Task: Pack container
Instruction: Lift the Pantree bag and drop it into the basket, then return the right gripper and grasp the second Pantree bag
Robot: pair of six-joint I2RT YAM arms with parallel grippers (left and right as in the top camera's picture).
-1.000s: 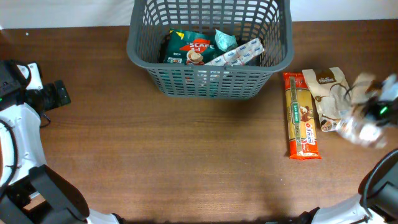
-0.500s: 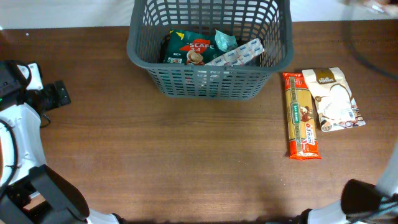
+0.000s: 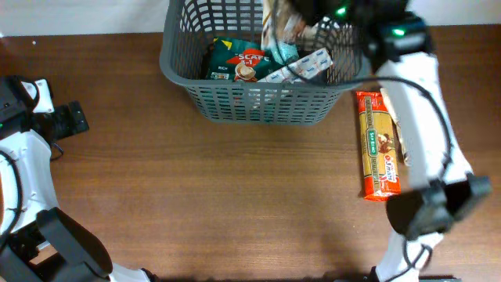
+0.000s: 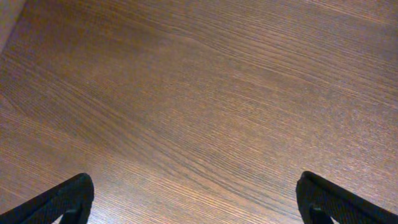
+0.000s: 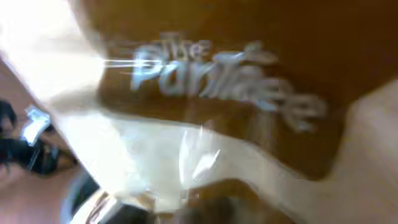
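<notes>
The dark grey container point(image 3: 266, 106) stands at the back middle of the table. It holds a green coffee packet point(image 3: 239, 63), a teal packet point(image 3: 283, 51) and a white-blue packet point(image 3: 304, 66). My right gripper point(image 3: 305, 17) reaches over the container's far side and is letting go of a white and brown packet point(image 3: 278, 23) above the contents. That packet point(image 5: 211, 93) fills the blurred right wrist view and hides the fingers. My left gripper point(image 3: 76, 117) is open and empty at the far left, over bare wood point(image 4: 199, 93).
A long orange packet point(image 3: 380, 145) lies on the table right of the container. My right arm point(image 3: 423, 117) stretches over the table beside it and covers what lies beneath. The left arm point(image 3: 23, 164) stands along the left edge.
The right arm has swung from the far right to over the container, now with a white and brown packet in its opening gripper. The left arm has not moved.
</notes>
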